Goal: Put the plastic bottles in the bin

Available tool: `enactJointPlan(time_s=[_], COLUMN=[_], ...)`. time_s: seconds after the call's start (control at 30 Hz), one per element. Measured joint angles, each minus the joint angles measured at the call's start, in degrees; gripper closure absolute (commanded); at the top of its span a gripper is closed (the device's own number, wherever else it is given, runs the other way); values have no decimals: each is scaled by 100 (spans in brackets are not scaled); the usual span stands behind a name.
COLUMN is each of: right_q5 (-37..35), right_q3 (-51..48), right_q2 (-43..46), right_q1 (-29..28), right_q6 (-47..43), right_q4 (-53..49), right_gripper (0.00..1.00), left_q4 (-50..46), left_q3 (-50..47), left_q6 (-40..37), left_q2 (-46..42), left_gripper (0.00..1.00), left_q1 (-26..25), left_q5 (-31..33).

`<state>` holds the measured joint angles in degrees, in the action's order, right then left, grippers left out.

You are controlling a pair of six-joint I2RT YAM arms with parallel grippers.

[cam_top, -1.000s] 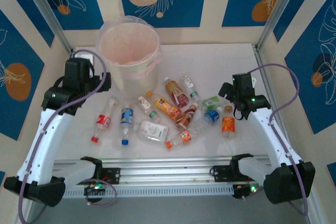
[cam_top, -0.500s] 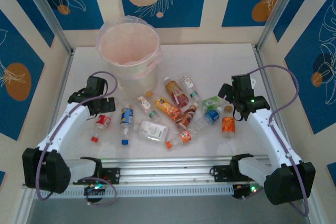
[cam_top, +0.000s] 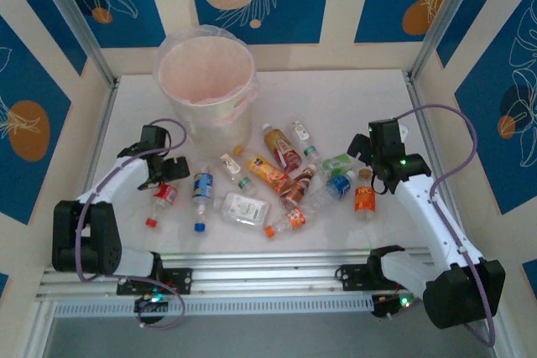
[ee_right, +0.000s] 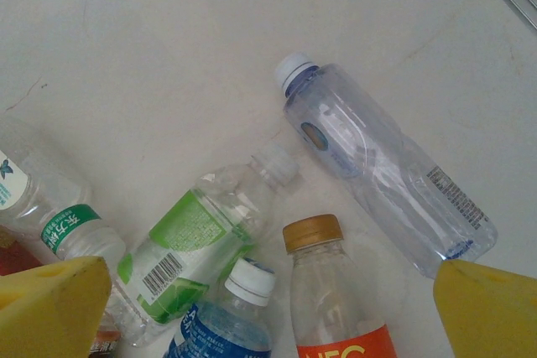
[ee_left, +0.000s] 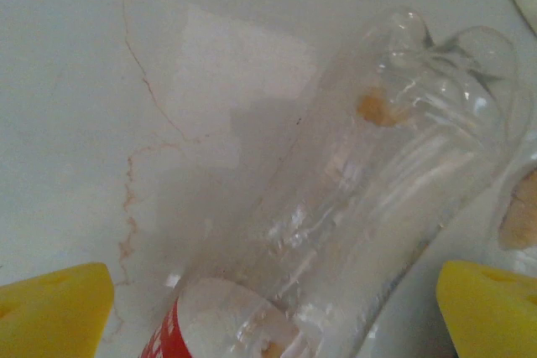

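Note:
A clear bottle with a red label (ee_left: pixel 361 199) lies on the table between the wide-apart yellow fingers (ee_left: pixel 50 308) of my left gripper (ee_left: pixel 268 324), which is open and low over it. From above, this bottle (cam_top: pixel 162 196) lies left of the heap, with the left gripper (cam_top: pixel 165 175) at its upper end. The bin (cam_top: pixel 214 123), a cream bucket with a pinkish liner, stands behind. My right gripper (ee_right: pixel 268 316) is open above an orange-labelled bottle (ee_right: pixel 336 308), a green-labelled one (ee_right: pixel 193 245) and a blue-labelled one (ee_right: pixel 222 320). In the top view the right gripper (cam_top: pixel 369 165) hovers over the heap's right end.
Several more bottles (cam_top: pixel 268 173) lie heaped in the table's middle. A clear bottle with a white cap (ee_right: pixel 377 165) lies to the right, near the metal frame post (cam_top: pixel 419 115). Bare white table (cam_top: pixel 336 98) stretches behind the heap.
My left arm has swung down from beside the bin to the table and its gripper now straddles the red-labelled bottle. The right arm has barely moved.

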<state>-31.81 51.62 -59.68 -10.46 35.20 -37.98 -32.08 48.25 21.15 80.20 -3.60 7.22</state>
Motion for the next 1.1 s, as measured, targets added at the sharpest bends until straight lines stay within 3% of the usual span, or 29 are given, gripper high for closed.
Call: enactJointPlan(time_s=[0.3,0.73,1.1], right_q5=[-37,-39,-61], right_q3=[0,0,0], right_q2=[0,-17,-66], right_q1=[-11,-48,-83], right_q6=[0,0,0], right_q4=[4,11,22], right_gripper=[1,1,1], left_q4=[273,557,367], left_q3=[-59,-114,-94], left_q6=[258,557,592], left_q2=[372,769,428], left_gripper=[22,38,48], left_q1=[219,542,616], left_q5=[44,72,140])
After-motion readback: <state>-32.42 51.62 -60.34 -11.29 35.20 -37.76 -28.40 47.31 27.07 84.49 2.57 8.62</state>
